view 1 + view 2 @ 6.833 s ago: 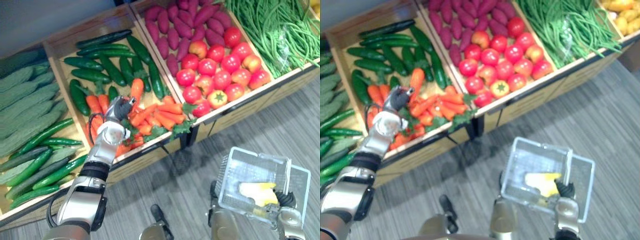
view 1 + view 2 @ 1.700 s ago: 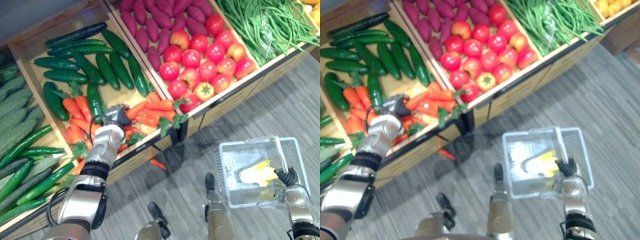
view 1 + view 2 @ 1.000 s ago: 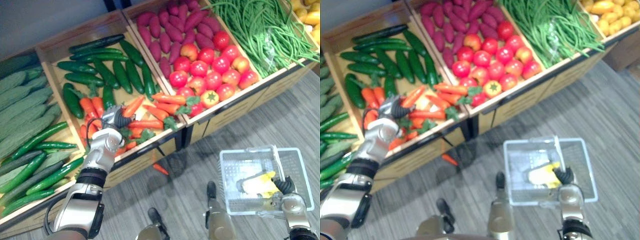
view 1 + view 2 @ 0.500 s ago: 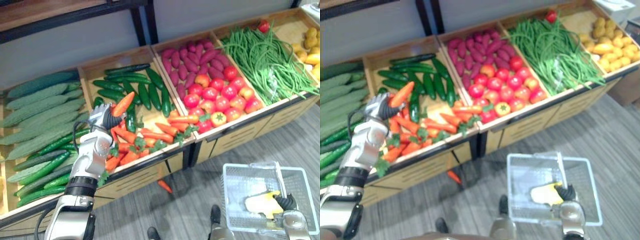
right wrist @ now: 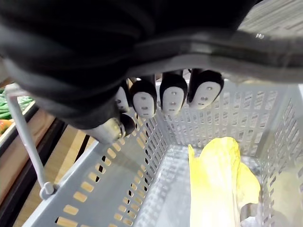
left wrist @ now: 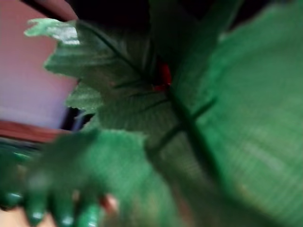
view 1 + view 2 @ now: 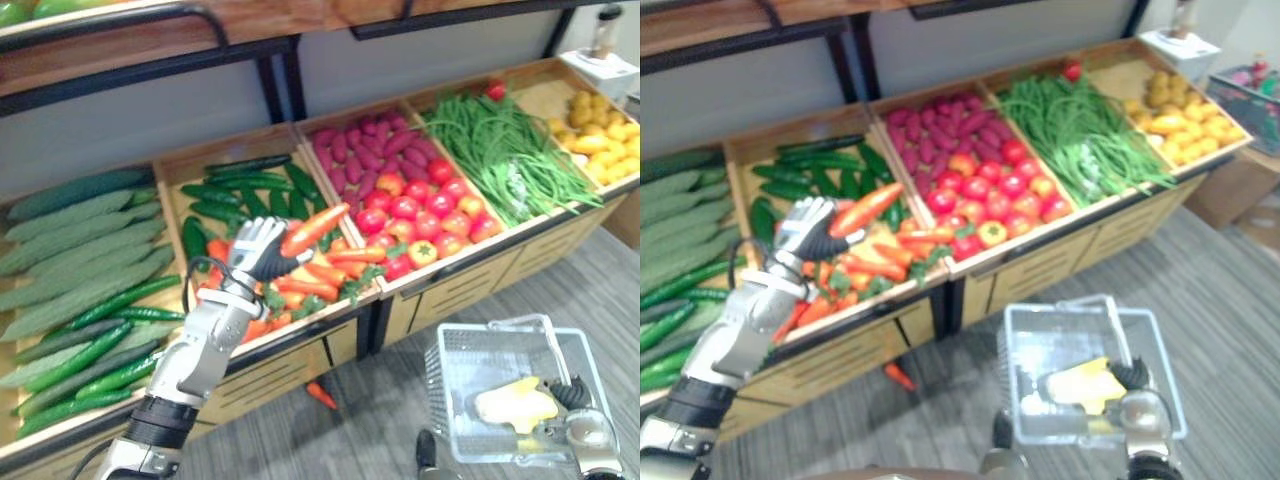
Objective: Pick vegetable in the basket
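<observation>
The left hand (image 7: 255, 248) is gripping a carrot (image 7: 315, 228), fingers wrapped tight around its leafy end, and it is holding it in the air over the carrot pile (image 7: 300, 280) in the near part of the wooden crate (image 7: 170, 163), with cucumbers (image 7: 235, 190) lying at the far end. The carrot is tilting, its orange tip pointing up and to the right; up close, its green leaves (image 6: 189, 132) are crowding the left wrist view. Over on the near right, the right hand (image 5: 173, 94) is clenching the handle of the pale plastic basket (image 7: 440, 385), which is hanging above the floor, well apart from the carrot. A yellow item (image 7: 515, 405) is lying inside the basket. A loose carrot (image 7: 320, 394) is lying on the floor just by the stand's near edge. Tomatoes (image 7: 420, 210) and green beans (image 7: 500, 150) are sitting in the crates to the right.
</observation>
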